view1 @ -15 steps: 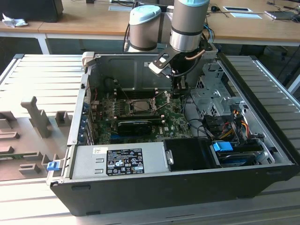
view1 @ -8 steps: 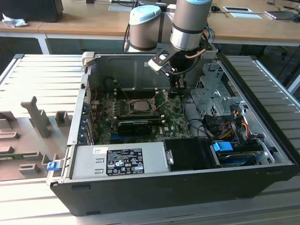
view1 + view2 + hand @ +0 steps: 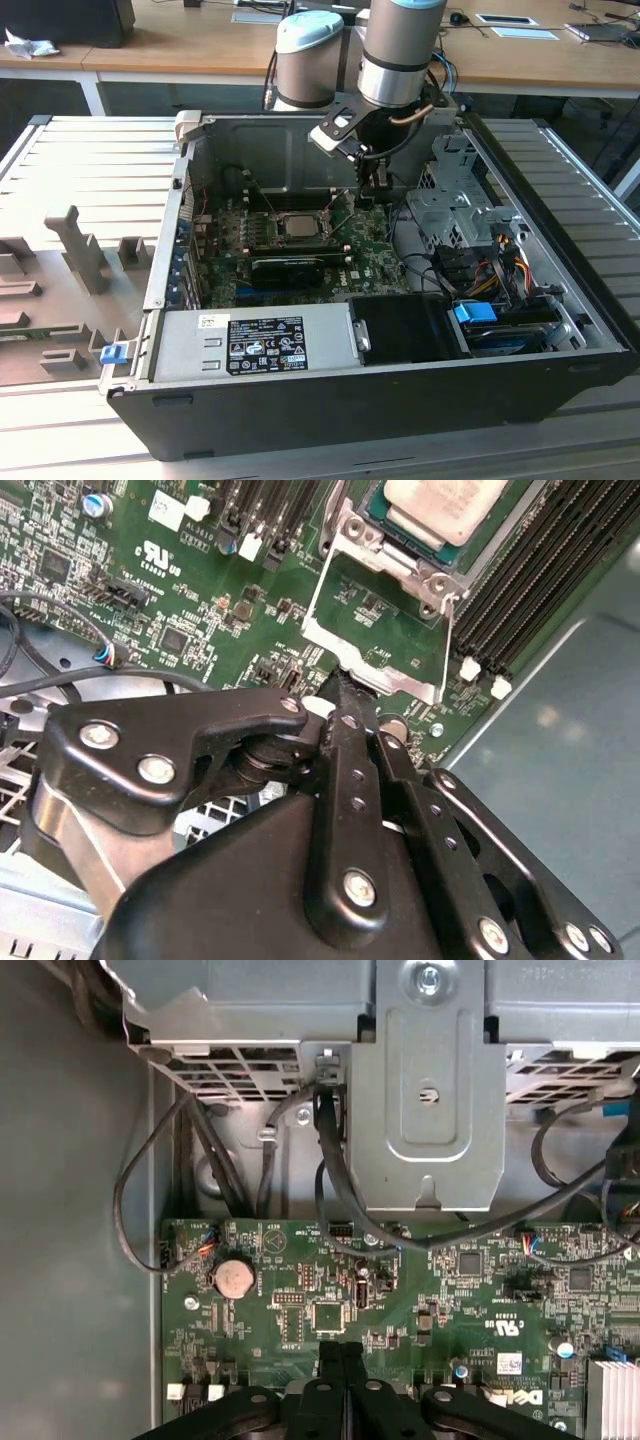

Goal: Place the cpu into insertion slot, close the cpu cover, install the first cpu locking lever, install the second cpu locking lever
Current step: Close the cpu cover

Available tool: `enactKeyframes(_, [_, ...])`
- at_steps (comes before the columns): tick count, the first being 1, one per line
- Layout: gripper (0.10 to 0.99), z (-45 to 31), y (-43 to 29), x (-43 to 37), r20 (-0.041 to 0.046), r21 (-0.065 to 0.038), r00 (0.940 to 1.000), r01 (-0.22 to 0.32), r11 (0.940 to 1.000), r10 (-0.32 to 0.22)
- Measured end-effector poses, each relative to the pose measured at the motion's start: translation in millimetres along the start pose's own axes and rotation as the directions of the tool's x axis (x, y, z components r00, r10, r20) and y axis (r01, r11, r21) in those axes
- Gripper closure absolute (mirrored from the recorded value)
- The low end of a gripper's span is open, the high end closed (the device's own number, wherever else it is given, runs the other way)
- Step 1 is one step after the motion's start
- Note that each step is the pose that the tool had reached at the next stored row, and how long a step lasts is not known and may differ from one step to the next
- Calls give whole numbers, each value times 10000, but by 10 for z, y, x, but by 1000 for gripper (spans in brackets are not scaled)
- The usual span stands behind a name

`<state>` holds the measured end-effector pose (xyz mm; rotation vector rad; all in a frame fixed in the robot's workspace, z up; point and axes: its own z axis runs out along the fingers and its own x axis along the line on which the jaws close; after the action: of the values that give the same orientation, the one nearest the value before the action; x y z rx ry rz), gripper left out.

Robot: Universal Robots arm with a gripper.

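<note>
Up front in the exterior view lay the grey power supply [image 3: 250, 345], carrying one large black label and a white sticker. A black drive caddy [image 3: 405, 328] sat right beside it, with a blue tab [image 3: 476, 312] just past that. Next came the green motherboard [image 3: 330, 262], where one long black card [image 3: 290, 266] lay across the middle. Behind the card, there it was: the cpu [image 3: 301, 224], already seated flat in the insertion slot [image 3: 395, 552]. The cpu cover [image 3: 410, 685] stood open, tipped away from the slot, and green board showed through its window. Two wire locking levers [image 3: 447, 640] stood unlatched at its sides. The gripper [image 3: 343, 685] had its black fingers pressed together, tip right at the cover's free edge. It was probably touching, though the contact itself was hard to make out. A bank of black memory slots [image 3: 520, 590] ran alongside the socket, with two white latches [image 3: 470, 667] at their ends. Further on, in the first wrist view, one coin battery [image 3: 234, 1277], black cables [image 3: 335, 1170] and the perforated drive cage [image 3: 430, 1110] crowded the space beyond the fingers. Farthest back stood a wooden desk [image 3: 180, 45].
</note>
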<state>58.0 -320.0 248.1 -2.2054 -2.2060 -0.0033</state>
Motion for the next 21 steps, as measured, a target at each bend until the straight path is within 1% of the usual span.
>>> enactKeyframes(2, [980, 1, -32, 0, 0, -1, 10000, 0, 10000, 0])
enactKeyframes(5, [980, 1, -61, 0, 0, -1, 10000, 0, 10000, 0])
enactKeyframes(19, [980, 1, -91, 0, 0, -1, 10000, 4, 10000, -4])
enactKeyframes(21, [980, 2, -104, 0, 0, -1, 10000, 3, 10000, -3])
